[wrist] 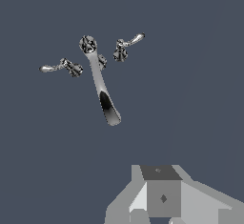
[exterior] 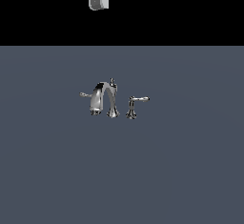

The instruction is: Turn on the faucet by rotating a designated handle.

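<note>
Faucet (exterior: 106,99) mid-floor | handle (exterior: 136,105) unobstructed | tool (exterior: 97,1) high above

A bare simulated test scene is shown rather than any furnished room. A flat, uniform slate-grey floor (exterior: 190,170) is seen ending in a straight edge against a featureless black backdrop (exterior: 190,13). The shiny chrome faucet set with a tall arched spout (exterior: 106,100) is placed directly on that surface, with no sink or counter around it. Surfaces are rendered smoothly, without texture, wear or clutter, as is typical of a physics simulator.
</note>
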`<state>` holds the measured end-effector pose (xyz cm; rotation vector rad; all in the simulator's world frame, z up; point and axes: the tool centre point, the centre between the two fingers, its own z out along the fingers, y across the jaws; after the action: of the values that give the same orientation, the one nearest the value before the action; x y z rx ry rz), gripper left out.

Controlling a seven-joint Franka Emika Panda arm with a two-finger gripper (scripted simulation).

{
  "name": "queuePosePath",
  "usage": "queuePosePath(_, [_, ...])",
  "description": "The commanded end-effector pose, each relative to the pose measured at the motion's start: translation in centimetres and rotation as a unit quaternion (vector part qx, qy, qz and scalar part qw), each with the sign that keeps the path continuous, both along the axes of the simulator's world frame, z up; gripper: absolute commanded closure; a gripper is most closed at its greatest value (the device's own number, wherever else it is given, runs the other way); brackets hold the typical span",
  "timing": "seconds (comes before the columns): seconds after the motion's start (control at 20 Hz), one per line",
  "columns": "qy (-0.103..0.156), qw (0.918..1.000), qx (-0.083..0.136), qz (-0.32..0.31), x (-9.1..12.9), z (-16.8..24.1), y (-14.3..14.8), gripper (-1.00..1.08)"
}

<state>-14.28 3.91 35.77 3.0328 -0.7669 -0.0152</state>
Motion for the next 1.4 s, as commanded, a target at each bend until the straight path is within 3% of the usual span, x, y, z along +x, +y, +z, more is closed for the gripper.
queuePosePath(0.0, [-0.001, 0.9995, 0.001, -0.031, 1.4, -1.4, 0.2, 1.08])
queuePosePath(0.35, [-0.002, 0.9932, 0.002, -0.116, 5.1, -5.2, 0.0, 1.08])
queuePosePath(0.7, [-0.003, 0.9799, 0.002, -0.2, 8.9, -9.0, -0.7, 1.08])
queuePosePath(1.05, [-0.004, 0.9587, 0.002, -0.285, 12.5, -12.8, -2.3, 1.08])
queuePosePath(1.35, [-0.005, 0.9319, 0.001, -0.363, 15.7, -16.5, -4.3, 1.08])
